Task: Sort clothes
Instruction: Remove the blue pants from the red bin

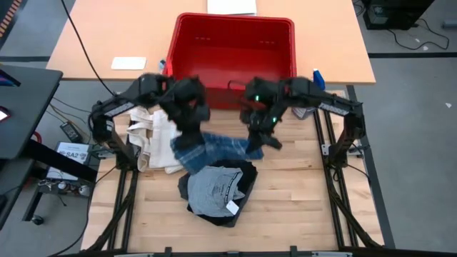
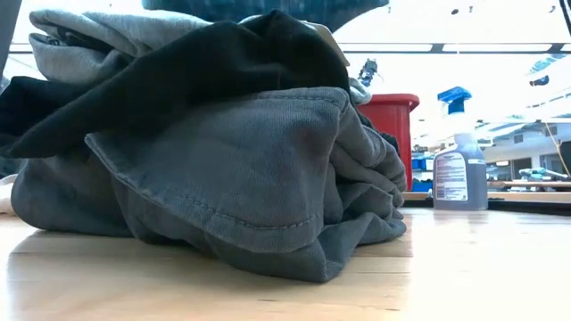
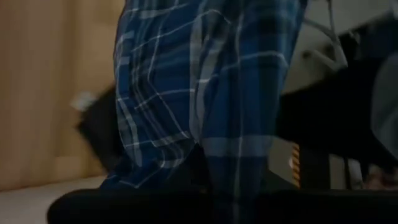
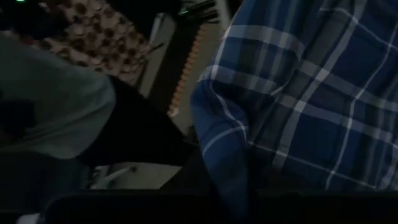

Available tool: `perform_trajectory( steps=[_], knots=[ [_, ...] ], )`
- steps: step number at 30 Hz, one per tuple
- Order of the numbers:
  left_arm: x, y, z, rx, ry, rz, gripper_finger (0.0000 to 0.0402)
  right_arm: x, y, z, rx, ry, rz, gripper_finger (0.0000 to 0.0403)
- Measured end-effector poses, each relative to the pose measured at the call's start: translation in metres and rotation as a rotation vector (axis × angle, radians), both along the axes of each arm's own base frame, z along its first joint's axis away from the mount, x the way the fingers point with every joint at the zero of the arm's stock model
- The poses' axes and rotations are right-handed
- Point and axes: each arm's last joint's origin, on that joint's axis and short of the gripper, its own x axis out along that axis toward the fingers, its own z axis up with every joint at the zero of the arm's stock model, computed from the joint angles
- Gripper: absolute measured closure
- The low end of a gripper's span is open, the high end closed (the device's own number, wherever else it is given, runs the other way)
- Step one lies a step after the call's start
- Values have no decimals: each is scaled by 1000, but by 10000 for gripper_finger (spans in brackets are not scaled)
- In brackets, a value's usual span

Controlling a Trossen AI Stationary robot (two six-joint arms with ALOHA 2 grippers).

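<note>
The blue-and-white plaid piece (image 1: 214, 148) hangs stretched between the two hands above the tabletop (image 1: 300, 207), just in front of the red bin (image 1: 232, 43). The left hand (image 1: 187, 123) and right hand (image 1: 258, 137) each appear clamped on an end of it. It is light and limp, sagging mid-span, so edge holds suit it. The charcoal-grey shorts (image 1: 216, 187) lie heaped below, heavier and bulkier.
</note>
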Motion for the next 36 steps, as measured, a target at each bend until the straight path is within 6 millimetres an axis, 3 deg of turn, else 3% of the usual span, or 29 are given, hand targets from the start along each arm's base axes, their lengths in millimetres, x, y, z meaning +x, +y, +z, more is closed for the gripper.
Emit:
perform_trajectory(
  steps=[3, 10, 17, 22, 28, 32, 36],
  knots=[
    [1, -36, 1, 19, 10, -71, 384, 4, 30, 3, 37, 14, 33, 371],
    [-3, -107, 2, 237, -42, -81, 383, 7, 85, 0, 15, 80, -7, 371],
    [-15, -155, -4, 260, -13, -164, 383, 27, 131, -23, 188, 105, -18, 371],
    [-10, -172, -19, 287, 23, -229, 383, 34, 148, -48, 262, 186, -47, 371],
    [0, -184, -76, 361, 108, -284, 383, 34, 154, -77, 228, 306, -160, 371],
    [-5, -177, -94, 387, 85, -264, 383, 36, 153, -87, 206, 330, -225, 371],
    [-13, -158, -98, 394, 40, -213, 383, 38, 147, -91, 190, 336, -266, 371]
  ],
)
